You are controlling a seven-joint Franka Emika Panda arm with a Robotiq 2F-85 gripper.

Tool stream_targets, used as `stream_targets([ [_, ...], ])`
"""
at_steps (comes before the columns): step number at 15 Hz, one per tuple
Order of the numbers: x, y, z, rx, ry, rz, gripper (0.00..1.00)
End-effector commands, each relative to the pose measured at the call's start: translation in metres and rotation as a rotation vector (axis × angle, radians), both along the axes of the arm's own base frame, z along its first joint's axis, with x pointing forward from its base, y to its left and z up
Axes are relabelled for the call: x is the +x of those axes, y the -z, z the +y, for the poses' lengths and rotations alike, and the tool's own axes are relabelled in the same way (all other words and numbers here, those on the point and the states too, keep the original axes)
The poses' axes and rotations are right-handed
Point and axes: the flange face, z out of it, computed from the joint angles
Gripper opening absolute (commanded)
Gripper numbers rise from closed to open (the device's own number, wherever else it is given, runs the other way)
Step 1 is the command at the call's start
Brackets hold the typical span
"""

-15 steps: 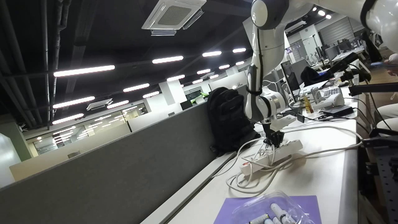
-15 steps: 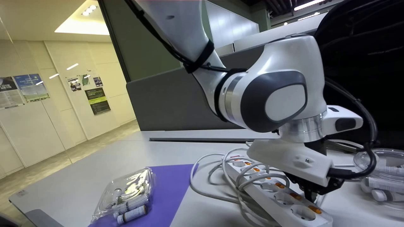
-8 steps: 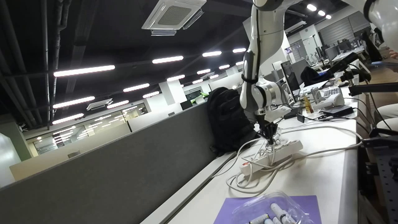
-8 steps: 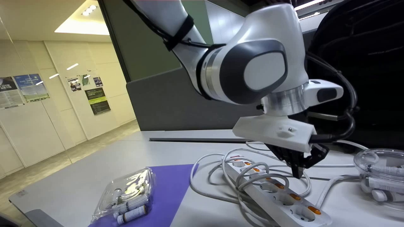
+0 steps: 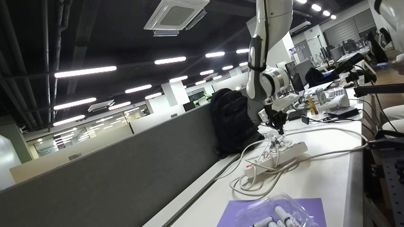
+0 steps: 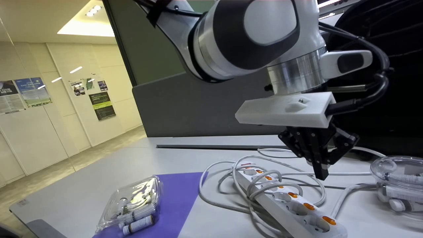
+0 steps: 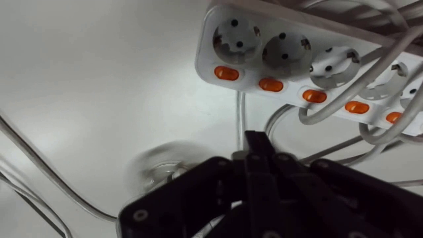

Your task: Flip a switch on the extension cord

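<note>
The white multi-socket power strip (image 6: 290, 206) lies on the pale counter (image 5: 328, 176), its round sockets (image 7: 287, 53) facing up. Orange switches (image 7: 271, 85) run along one long edge of the strip, one beside each socket; which way each is set cannot be told. A red part (image 5: 249, 165) shows at one end of the strip. Loose loops of white cable (image 7: 360, 85) are draped across it and spread over the counter on both sides. The claw (image 6: 321, 173), pressed together, hangs above the counter on the strip's switch side, apart from the strip. Near the strip on that same side stands a clear round tub (image 6: 398, 185) holding white bottles (image 6: 398, 204); in the wrist view it is blurred and partly hidden behind the claw. On the strip's opposite side, past the cable loops, a purple sheet (image 6: 186, 188) lies flat, bearing a clear plastic box (image 6: 132, 198) with small white tubes (image 6: 138, 225) showing through. Farther off from the strip, in an exterior view, a black backpack (image 5: 232, 118) stands by a grey partition (image 5: 126, 170), with a monitor (image 5: 295, 82) beyond.
</note>
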Motion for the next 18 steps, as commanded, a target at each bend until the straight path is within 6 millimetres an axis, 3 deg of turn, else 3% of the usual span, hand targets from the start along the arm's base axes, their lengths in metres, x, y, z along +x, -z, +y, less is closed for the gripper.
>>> stream_targets([
  [1, -0.005, 0.019, 0.01, 0.005, 0.023, 0.038, 0.0],
  [8, 0.001, 0.062, 0.028, 0.044, 0.0, 0.072, 0.0],
  [18, 0.002, 0.049, 0.019, 0.057, 0.039, 0.021, 0.0],
])
